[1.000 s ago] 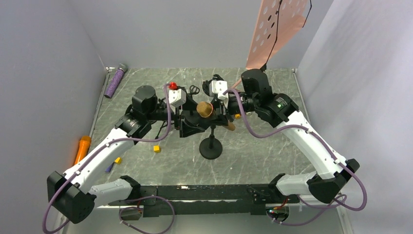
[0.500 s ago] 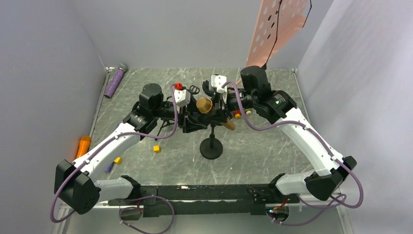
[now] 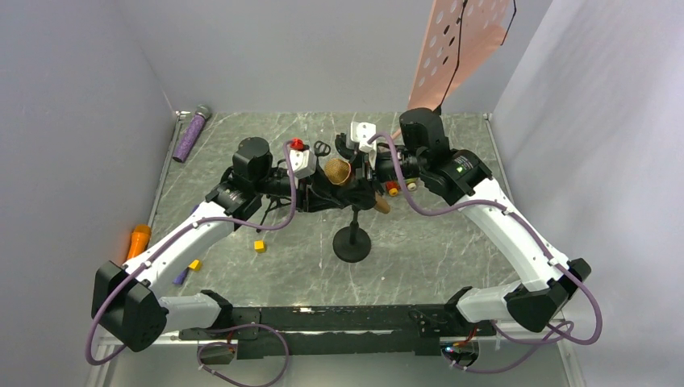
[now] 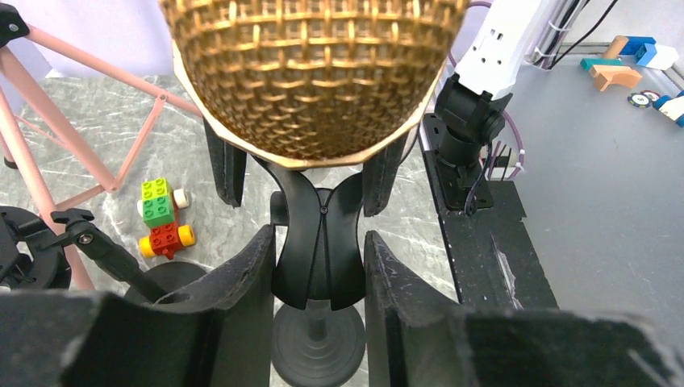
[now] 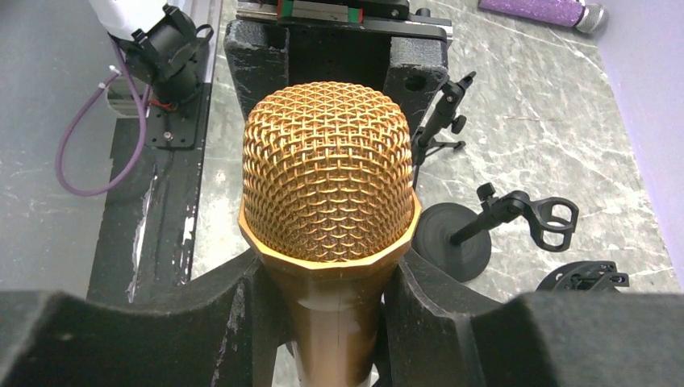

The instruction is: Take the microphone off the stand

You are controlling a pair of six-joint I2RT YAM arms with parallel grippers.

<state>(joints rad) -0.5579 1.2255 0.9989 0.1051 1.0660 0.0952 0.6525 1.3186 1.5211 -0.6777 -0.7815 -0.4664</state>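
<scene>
Now, microphone (image 5: pixel 329 201): gold, tilted, up at top of stand (image 3: pixel 352 243), between both grippers.
Right gripper (image 5: pixel 327 278): fingers pressed tight on both sides of gold handle.
Left gripper (image 4: pixel 319 258): fingers closed against black clip (image 4: pixel 319 201) under gold head.

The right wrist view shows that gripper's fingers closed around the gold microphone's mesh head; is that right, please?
Not quite: the right gripper clasps the gold microphone on its body just below the mesh head, as the right wrist view shows.
</scene>
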